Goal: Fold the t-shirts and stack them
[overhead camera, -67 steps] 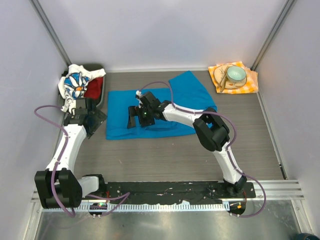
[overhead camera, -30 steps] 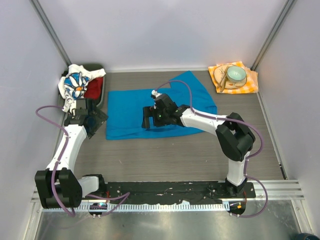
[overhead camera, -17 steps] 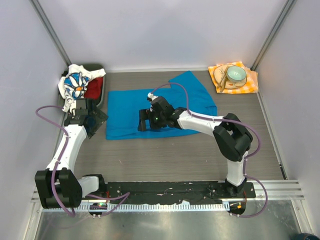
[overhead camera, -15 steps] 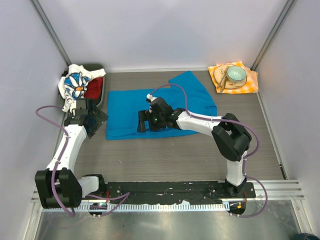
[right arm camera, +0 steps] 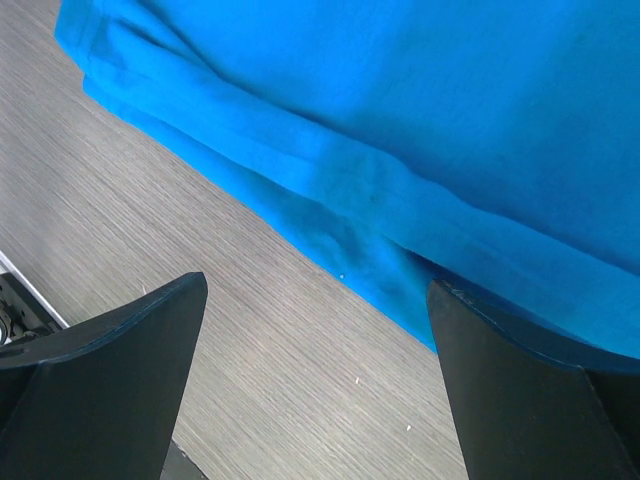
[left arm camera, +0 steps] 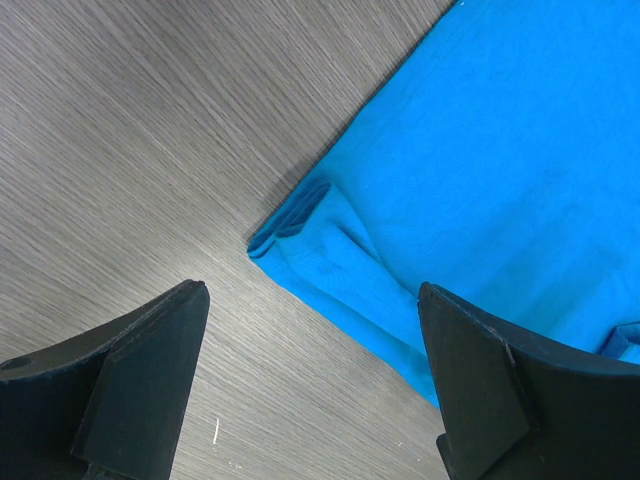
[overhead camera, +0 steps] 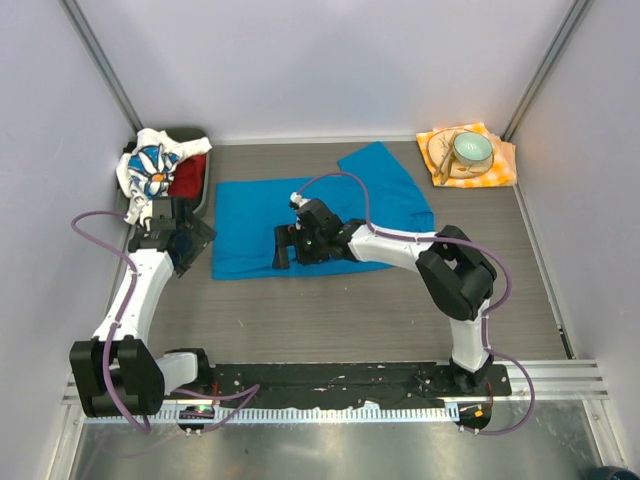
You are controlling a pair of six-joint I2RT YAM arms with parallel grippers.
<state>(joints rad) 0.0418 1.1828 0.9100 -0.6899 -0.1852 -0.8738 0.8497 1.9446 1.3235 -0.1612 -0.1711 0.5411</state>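
A plain bright blue t-shirt (overhead camera: 340,205) lies spread flat at the table's middle. My right gripper (overhead camera: 282,250) is open and empty over its near hem; the right wrist view shows the hem (right arm camera: 400,110) running between the open fingers (right arm camera: 315,370). My left gripper (overhead camera: 190,245) is open and empty just left of the shirt's near left corner, which shows folded over in the left wrist view (left arm camera: 290,215), with the gripper (left arm camera: 310,390) above bare table. A white daisy-print t-shirt (overhead camera: 150,165) and a red t-shirt (overhead camera: 190,178) lie bunched in a black bin (overhead camera: 203,200) at the back left.
An orange-and-white checked napkin (overhead camera: 500,165) with a pale green bowl (overhead camera: 471,149) on it sits at the back right. Grey walls enclose the table on three sides. The black base rail (overhead camera: 330,380) runs along the near edge.
My right gripper has moved right and slightly nearer over the blue shirt, toward its near hem, staying open. The left arm and the shirts have not moved.
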